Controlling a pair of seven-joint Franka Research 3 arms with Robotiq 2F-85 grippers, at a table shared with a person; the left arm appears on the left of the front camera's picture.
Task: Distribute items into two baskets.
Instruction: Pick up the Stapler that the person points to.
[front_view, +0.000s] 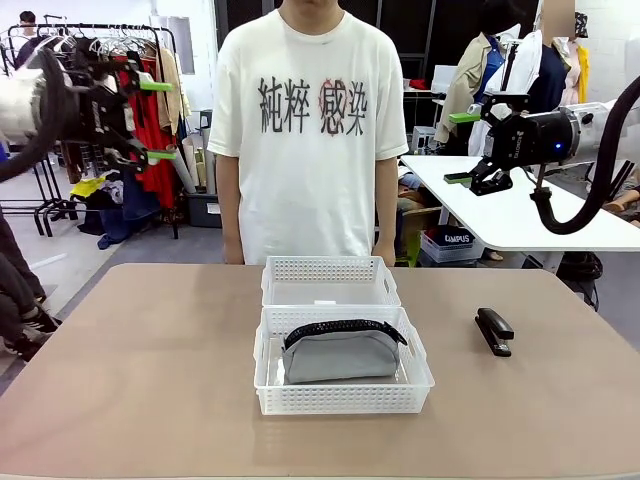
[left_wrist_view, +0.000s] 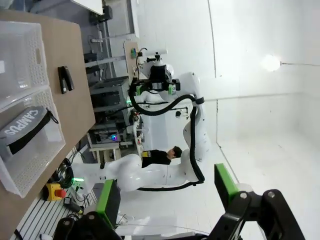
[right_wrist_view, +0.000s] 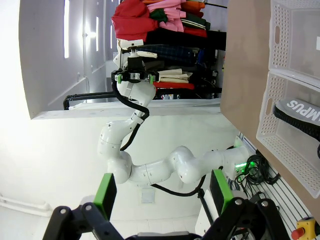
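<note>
Two white lattice baskets stand end to end at the table's middle. The near basket (front_view: 340, 398) holds the grey pouch (front_view: 340, 356) with its black zipper on top. Behind it, the far basket (front_view: 325, 268) holds no item. The small black stapler (front_view: 494, 331) lies on the table to the right of the baskets. My left gripper (front_view: 157, 120) hangs open high at the left, far above the table. My right gripper (front_view: 461, 148) hangs open high at the right. The left wrist view shows the pouch (left_wrist_view: 20, 125) and stapler (left_wrist_view: 65, 79) beyond my open left gripper (left_wrist_view: 167, 195). My open right gripper (right_wrist_view: 162, 192) is well away from the pouch (right_wrist_view: 300, 110).
A person in a white T-shirt (front_view: 310, 130) stands at the table's far edge, arms down at the sides. A clothes rack (front_view: 120, 60) stands behind at the left, a white table (front_view: 500, 215) behind at the right. Bare brown tabletop (front_view: 130, 360) lies either side of the baskets.
</note>
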